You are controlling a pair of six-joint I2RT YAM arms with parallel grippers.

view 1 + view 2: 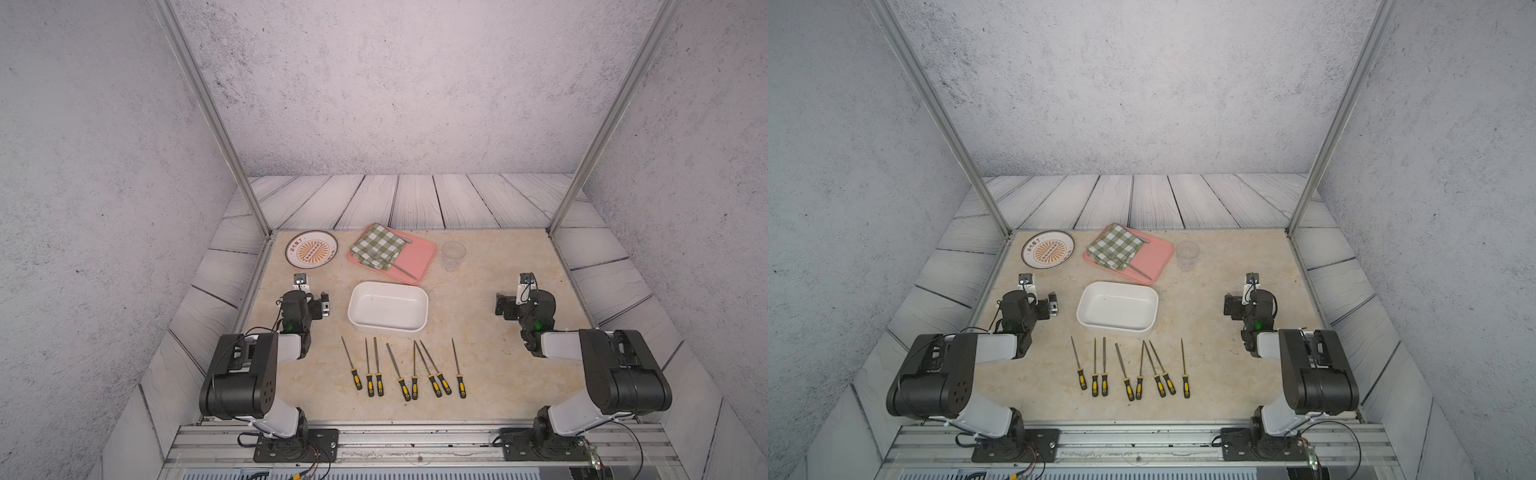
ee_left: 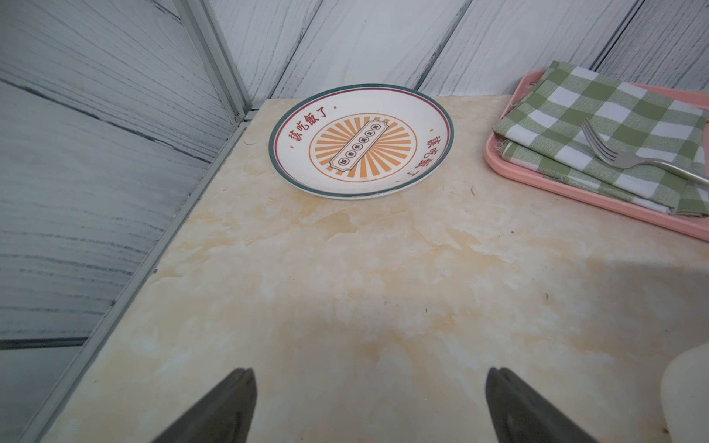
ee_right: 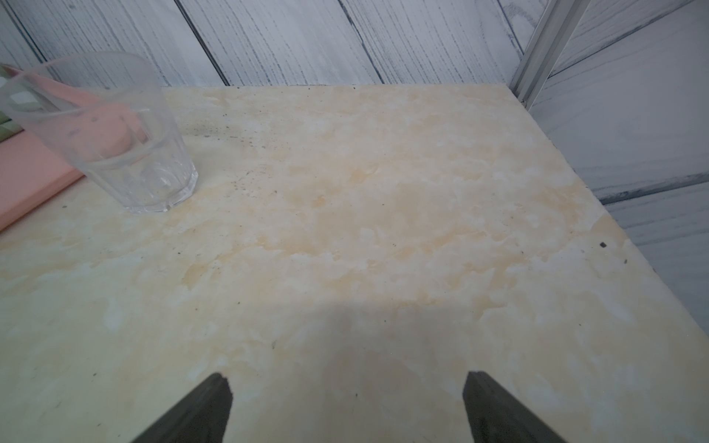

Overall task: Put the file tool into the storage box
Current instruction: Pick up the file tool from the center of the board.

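Now slim steel files (image 1: 395,369) point to 12, toward the smooth rounded plastic box (image 1: 386,326); left gripper (image 2: 370,372) and right gripper (image 3: 347,376) gape empty.

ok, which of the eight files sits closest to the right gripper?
The file at the row's end on the robot's right, lying alone with a gap from the pair beside it. The rest lie farther from the open right gripper.

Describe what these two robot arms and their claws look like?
The left arm and right arm are chunky black housings joined by rounded white links, bolted to black base plates. Thin black cables loop near the joints, and a small green light glows on each. The left claw and right claw each have two dark grey wedge-shaped fingers.
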